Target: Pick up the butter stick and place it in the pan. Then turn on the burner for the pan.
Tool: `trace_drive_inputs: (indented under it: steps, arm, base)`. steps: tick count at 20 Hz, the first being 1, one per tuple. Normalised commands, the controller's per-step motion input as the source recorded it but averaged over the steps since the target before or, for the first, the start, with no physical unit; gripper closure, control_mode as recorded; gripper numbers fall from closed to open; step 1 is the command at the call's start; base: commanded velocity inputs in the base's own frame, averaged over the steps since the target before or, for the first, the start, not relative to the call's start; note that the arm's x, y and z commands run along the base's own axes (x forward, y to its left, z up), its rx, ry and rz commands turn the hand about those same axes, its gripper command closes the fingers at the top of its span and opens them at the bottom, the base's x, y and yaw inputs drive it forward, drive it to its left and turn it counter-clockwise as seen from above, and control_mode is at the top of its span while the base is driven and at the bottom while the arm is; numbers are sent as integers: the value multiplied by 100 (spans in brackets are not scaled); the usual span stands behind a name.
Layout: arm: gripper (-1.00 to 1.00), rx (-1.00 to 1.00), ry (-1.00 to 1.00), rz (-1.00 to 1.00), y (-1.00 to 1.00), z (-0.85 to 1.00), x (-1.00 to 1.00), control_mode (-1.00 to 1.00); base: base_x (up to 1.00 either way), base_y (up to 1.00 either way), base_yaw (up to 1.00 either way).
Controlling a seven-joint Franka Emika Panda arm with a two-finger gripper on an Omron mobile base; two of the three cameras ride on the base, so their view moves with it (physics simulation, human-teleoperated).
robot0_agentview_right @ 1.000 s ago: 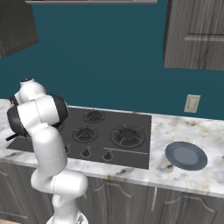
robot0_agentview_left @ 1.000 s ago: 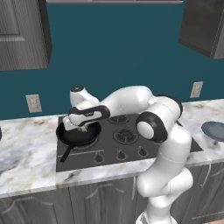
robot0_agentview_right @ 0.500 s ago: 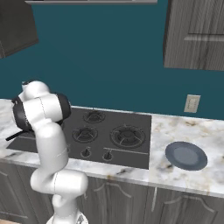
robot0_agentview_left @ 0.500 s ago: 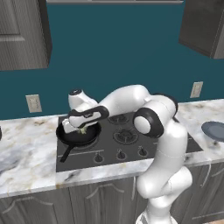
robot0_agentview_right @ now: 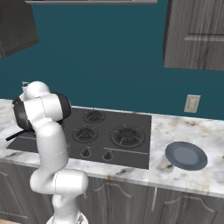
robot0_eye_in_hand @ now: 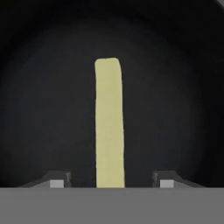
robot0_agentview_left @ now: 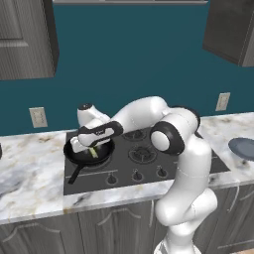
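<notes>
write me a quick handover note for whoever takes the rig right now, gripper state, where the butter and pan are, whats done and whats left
Gripper: open, fingertips apart on either side of the butter stick, poised low over the pan.
Butter stick: lying on the pan's dark floor, between the fingertips but not clamped.
Pan: on the front left burner of the stove, handle pointing toward the counter edge.
Done: butter is in the pan.
Left: lift the gripper clear, then turn the knob for the pan's burner. No flame is visible there yet.
</notes>
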Motion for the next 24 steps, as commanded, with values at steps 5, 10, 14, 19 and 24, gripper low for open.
trace_drive_inputs:
  steps: [5, 10, 14, 19, 24]
  arm:
    - [-100, 0, 0, 0, 0, 18, -16, -100]
    - [-100, 0, 0, -3, -11, 41, -38, -100]
    - [-100, 0, 0, -4, -35, 26, -53, -100]
    - [-100, 1, 0, -5, -44, 1, -71, -100]
    - [-100, 6, 0, -7, -43, -3, -75, -100]
  base:
    - [0, 0, 0]
    - [0, 0, 0]
    - [0, 0, 0]
    - [0, 0, 0]
    - [0, 0, 0]
